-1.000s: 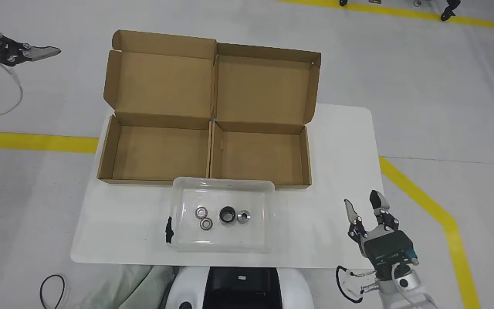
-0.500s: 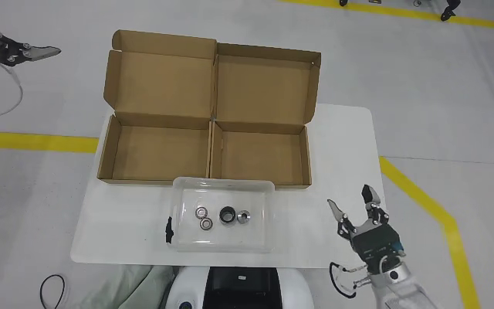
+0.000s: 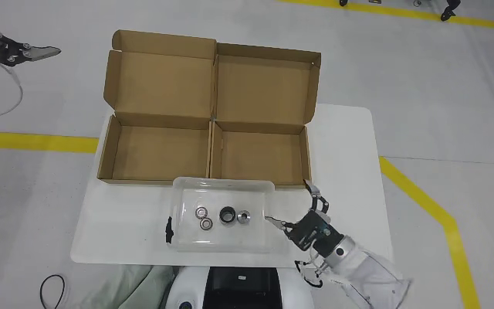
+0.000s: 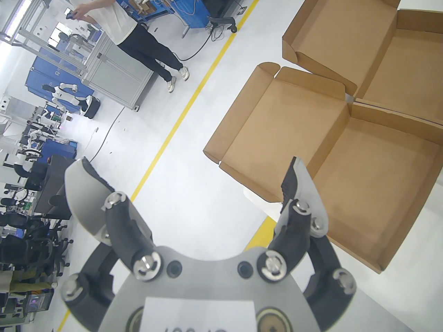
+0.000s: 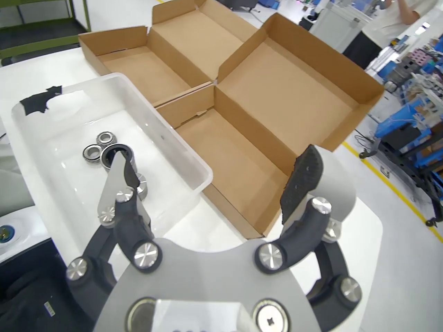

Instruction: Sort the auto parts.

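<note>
Partly hidden from us
A finger (image 5: 112, 184) of the right gripper (image 5: 214, 160) covers part of the black ring (image 5: 116, 146) and the silver part (image 5: 143, 185).

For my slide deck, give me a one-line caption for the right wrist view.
Open right gripper at the edge of the clear bin holding four parts, two empty boxes behind.

- Light was bright and even and came from above; the white table (image 3: 340, 147) and the pale floor (image 3: 417, 69) looked almost washed out.
- Shadows were soft, lying inside the cardboard boxes (image 3: 255, 158) along their walls.
- The clear tray (image 5: 173, 132) showed small glare spots.
- In the wrist views, lines bent near the frame edges.
</note>
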Robot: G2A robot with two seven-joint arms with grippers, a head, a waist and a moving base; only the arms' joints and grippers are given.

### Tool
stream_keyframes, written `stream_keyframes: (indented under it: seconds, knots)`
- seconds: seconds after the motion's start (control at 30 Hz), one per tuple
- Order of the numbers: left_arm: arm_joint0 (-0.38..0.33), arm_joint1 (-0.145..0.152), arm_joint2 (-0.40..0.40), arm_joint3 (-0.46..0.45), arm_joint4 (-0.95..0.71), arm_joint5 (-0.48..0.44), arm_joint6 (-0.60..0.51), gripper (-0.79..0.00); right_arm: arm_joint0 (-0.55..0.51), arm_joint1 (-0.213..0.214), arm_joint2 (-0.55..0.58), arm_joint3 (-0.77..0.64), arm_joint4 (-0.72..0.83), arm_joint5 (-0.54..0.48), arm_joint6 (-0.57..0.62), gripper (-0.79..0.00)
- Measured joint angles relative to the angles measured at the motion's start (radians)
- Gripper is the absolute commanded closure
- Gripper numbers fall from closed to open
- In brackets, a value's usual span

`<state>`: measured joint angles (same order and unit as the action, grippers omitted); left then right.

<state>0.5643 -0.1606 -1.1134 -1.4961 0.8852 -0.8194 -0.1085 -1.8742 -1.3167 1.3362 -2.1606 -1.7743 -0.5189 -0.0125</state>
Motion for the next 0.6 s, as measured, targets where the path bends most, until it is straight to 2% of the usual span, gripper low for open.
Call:
stream_keyframes:
  seconds: [0.23, 0.6]
  knots:
    - [0.000, 0.000, 0.000, 0.000, 0.000, 0.000, 0.000, -0.785, 0.131, -0.004, -0.092, 0.077, 0.022, -0.038, 0.062, -0.785]
    - [0.000, 0.000, 0.000, 0.000, 0.000, 0.000, 0.000, -0.785, 0.135, -0.004, -0.094, 0.081, 0.024, -0.036, 0.064, -0.785]
